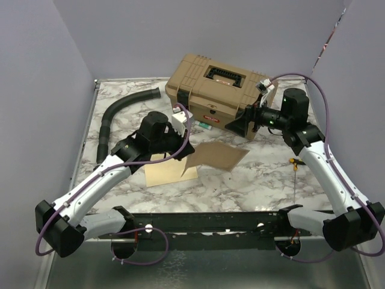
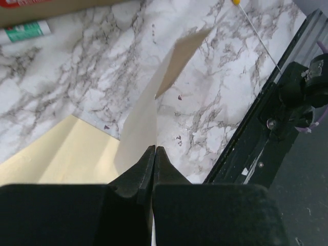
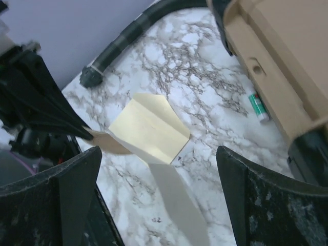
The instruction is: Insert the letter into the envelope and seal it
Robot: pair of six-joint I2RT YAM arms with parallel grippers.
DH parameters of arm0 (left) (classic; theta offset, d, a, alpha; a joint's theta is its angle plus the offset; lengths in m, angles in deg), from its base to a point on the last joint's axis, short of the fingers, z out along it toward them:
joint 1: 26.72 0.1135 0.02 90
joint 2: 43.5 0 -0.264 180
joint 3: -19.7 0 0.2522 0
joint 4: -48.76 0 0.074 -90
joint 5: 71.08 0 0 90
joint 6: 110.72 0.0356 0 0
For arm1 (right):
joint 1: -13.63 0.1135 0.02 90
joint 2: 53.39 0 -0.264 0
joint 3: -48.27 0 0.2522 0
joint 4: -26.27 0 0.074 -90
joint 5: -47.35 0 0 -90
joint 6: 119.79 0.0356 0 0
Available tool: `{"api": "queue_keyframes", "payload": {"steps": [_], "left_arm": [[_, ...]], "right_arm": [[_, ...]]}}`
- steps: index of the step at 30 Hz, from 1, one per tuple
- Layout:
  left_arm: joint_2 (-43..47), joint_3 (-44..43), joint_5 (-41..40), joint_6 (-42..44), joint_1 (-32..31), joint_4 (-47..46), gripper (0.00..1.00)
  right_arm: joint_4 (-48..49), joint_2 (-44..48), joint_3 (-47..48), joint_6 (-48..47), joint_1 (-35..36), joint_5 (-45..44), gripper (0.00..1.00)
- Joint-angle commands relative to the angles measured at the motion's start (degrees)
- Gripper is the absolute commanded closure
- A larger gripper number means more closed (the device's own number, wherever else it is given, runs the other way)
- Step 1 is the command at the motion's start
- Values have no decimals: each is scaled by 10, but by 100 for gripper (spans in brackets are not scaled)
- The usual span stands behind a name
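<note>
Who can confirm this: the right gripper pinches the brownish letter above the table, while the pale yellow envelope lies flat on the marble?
Wrong arm: the left gripper pinches the letter, as the left wrist view shows; the right gripper is open. The envelope does lie flat on the marble.

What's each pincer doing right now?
Left pincer: closed on the letter.
Right pincer: open, holding nothing.
</note>
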Motion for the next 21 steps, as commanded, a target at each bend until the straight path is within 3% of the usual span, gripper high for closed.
{"api": "queue_keyframes", "payload": {"steps": [1,7,12,17,21], "left_arm": [[20,-39,-40,53,-1,32,100],[-20,-105,-101,62,0,72,100],[-35,-125,-95,61,-1,80,100],[-25,-124,-81,66,-1,83,100],[-10,-115,-69,73,-1,83,100]], "right_arm": [[-70,-45,58,-167,24,108,4],[-158,-64,66,-241,59,126,5],[-126,-42,5,-236,93,57,5],[-56,-52,-33,-217,118,-13,15],[-20,-51,-35,-223,120,-48,11]]}}
